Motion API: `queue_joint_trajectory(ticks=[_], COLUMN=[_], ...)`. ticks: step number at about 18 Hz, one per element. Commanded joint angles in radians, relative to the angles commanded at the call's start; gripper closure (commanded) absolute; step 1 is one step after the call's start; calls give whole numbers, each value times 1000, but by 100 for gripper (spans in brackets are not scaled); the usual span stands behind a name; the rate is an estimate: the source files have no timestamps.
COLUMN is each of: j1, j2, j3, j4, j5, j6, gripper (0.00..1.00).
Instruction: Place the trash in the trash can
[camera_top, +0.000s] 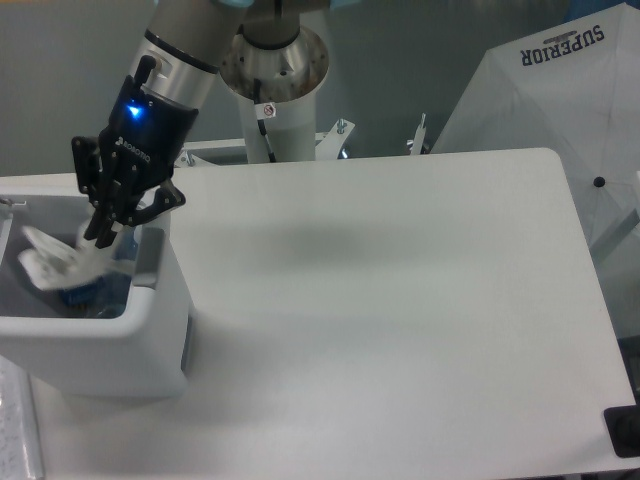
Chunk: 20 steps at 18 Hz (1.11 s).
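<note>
At the far left of the table (400, 300) stands the bin (120, 345), a boxy white tub with rounded corners and a thick rim, a grey tab showing on the side that faces right. Its opening looks up, and the inside is dim and greyish.

Over that opening, just inside the rim, is the trash (60, 265): a limp, crumpled wrapper or cloth, pale and a bit smeared as though caught in motion, slanting from upper left down to the right. Below it, deeper in the bin, there is a patch of blue (95, 290), too blurred to make out.

The gripper (105, 232) hangs above the bin's right inner edge, black, with a blue light glowing on its body. Its fingers (98, 225) point down into the opening and sit close together right at the upper end of the trash; whether they are pinching it or merely beside it I cannot tell.

To the right the white tabletop stretches away, and beyond its far corner a white umbrella (540, 110) leans, printed SUPERIOR.
</note>
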Motion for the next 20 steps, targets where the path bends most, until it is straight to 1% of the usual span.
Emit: queue_joint_trajectory(ticks=[3,4,6,8,11,12,13,15,16,17,20], j1=[5,15,95,159,228,238,241,241,239,236,236], j2=[21,28,31,22,2,3,6,9,9,6,0], j3=[-3,-11,-3,34,81,84,83,77,75,72,71], j4=[0,2,2,2,-1,-2,-3,-3,-12,-12,-12], j5=[0,0,-6,-2,24,61,122,275,341,380,393], j6=[-141,-144,-151,-125,-53,-28,7,73,82,83,76], gripper=[0,0,0,0,0,0,0,0,0,0,0])
